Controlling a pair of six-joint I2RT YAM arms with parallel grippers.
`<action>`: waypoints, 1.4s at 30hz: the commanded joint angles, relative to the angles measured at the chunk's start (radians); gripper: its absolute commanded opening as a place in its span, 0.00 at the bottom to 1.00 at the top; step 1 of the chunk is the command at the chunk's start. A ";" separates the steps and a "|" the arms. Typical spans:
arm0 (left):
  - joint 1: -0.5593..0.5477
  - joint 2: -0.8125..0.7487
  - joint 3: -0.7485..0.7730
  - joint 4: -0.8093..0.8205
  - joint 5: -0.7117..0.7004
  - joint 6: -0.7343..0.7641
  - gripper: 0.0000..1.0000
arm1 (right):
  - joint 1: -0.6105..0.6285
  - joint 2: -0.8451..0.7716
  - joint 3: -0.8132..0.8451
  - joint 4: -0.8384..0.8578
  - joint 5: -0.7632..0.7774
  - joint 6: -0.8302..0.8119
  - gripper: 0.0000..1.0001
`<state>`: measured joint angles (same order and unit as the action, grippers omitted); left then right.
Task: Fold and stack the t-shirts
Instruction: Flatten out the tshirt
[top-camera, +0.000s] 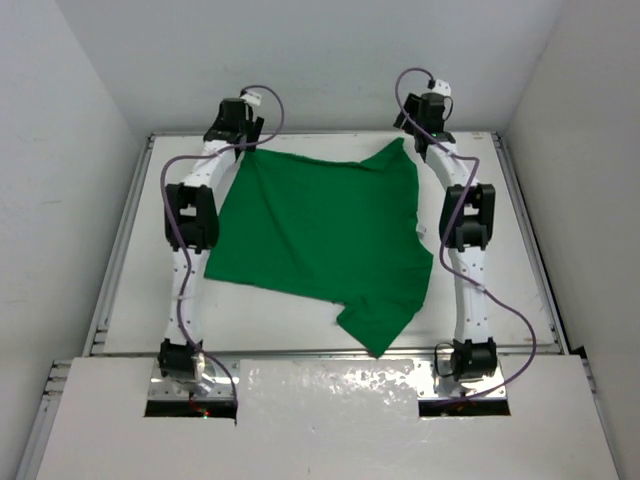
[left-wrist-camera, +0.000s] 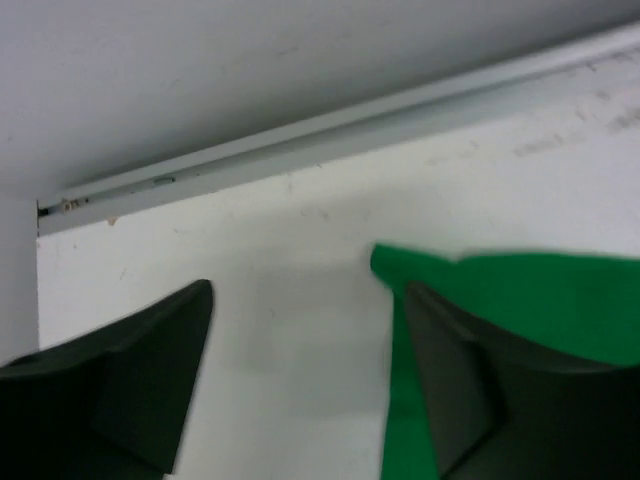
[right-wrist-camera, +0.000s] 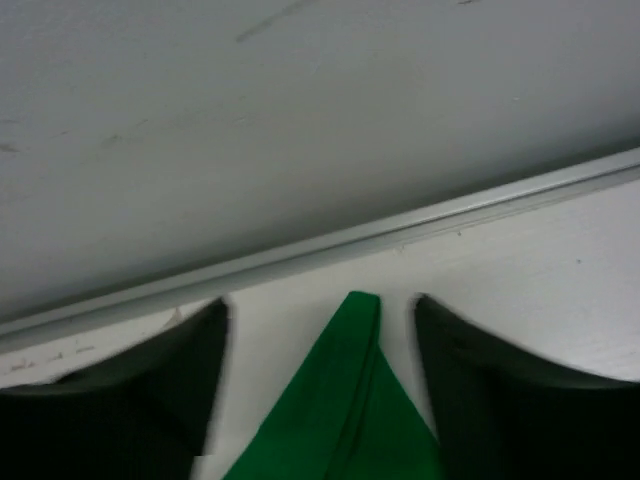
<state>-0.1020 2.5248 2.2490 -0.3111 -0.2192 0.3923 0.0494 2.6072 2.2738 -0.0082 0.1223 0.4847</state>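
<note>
A bright green t-shirt (top-camera: 320, 235) lies spread and slightly rumpled over the middle of the white table, one sleeve pointing toward the near edge. My left gripper (top-camera: 248, 143) hovers at its far left corner. In the left wrist view this gripper (left-wrist-camera: 308, 290) is open. The cloth corner (left-wrist-camera: 520, 300) lies flat under its right finger (left-wrist-camera: 470, 380). My right gripper (top-camera: 412, 135) is at the far right corner. It is open (right-wrist-camera: 320, 300), and a pointed tip of the shirt (right-wrist-camera: 345, 400) rests on the table between the fingers, gripped by neither.
An aluminium rail (left-wrist-camera: 300, 140) (right-wrist-camera: 350, 240) runs along the table's far edge, right in front of both grippers, with the white back wall behind it. Side rails (top-camera: 120, 250) frame the table. A white board (top-camera: 320, 420) covers the near edge between the arm bases.
</note>
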 joint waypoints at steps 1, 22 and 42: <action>0.030 0.138 0.281 -0.115 -0.114 -0.071 0.79 | 0.003 0.051 0.153 -0.048 0.023 0.068 0.87; 0.211 -0.848 -1.045 -0.459 0.436 -0.092 0.75 | 0.010 -1.298 -1.363 -0.687 -0.016 0.007 0.48; 0.211 -0.848 -1.345 -0.324 0.284 0.034 0.36 | 0.087 -1.371 -1.847 -0.274 -0.174 0.216 0.38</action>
<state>0.1062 1.6878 0.9447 -0.6693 0.0994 0.3664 0.1299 1.1885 0.4225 -0.3901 -0.0624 0.6689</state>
